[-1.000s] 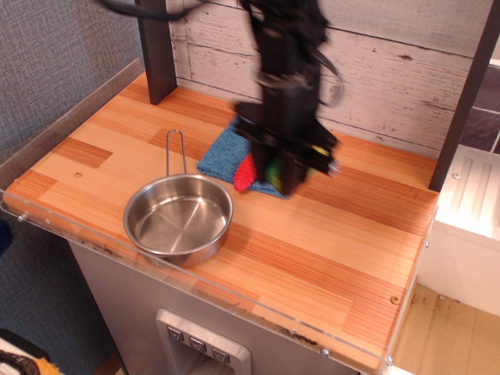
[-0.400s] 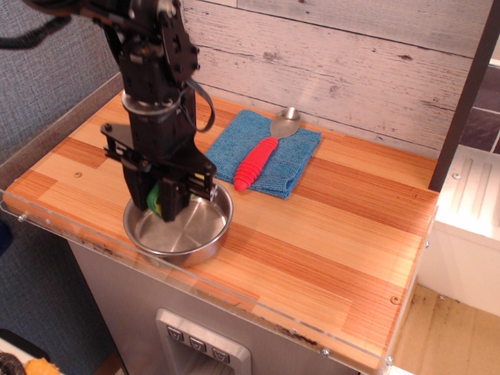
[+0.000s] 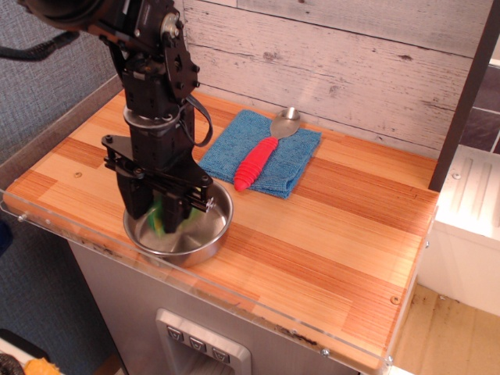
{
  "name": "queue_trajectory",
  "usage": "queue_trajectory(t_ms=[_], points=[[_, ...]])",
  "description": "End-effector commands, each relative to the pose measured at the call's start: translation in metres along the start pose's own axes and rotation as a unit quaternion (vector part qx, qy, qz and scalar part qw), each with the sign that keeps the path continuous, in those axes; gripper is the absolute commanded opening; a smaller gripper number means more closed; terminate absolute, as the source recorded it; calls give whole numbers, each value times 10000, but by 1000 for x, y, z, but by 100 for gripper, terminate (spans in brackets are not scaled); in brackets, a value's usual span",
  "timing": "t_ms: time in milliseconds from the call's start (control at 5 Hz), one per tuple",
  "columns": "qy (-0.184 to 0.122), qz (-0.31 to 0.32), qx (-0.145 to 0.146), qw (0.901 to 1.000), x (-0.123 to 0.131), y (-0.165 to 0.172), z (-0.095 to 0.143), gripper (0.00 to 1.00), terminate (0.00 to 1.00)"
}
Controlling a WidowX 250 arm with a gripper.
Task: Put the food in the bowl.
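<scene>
The steel bowl (image 3: 205,234) sits near the front left of the wooden table. My black gripper (image 3: 162,217) reaches down inside it, over its left half. The green food (image 3: 164,216) shows blurred between the fingers, low in the bowl. The fingers are parting to release it. The bowl's wire handle is hidden behind the arm.
A blue cloth (image 3: 262,161) lies behind the bowl with a red-handled metal spoon (image 3: 258,162) on it. A plank wall runs along the back, a dark post (image 3: 461,101) stands at the right, and a clear strip edges the table front (image 3: 258,308).
The gripper carried the green food from over the blue cloth leftward to the bowl, then lowered deeper into it. The spoon on the cloth came into view.
</scene>
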State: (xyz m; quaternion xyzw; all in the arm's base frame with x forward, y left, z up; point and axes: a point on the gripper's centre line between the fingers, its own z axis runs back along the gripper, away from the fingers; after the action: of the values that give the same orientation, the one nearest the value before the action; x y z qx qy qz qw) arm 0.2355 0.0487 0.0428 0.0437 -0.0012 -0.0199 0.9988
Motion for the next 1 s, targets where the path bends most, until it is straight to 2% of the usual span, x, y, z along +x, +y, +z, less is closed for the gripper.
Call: queue_trajectory(t_ms=[0, 200, 400, 800], points=[[-333, -18, -67, 9994, 0, -2, 28, 100, 0], [-549, 226, -224, 9980, 4, 11, 54, 100, 0], [-665, 274, -334, 9968, 10, 16, 66, 100, 0], [-659, 253, -376, 9968, 12, 18, 66, 100, 0]])
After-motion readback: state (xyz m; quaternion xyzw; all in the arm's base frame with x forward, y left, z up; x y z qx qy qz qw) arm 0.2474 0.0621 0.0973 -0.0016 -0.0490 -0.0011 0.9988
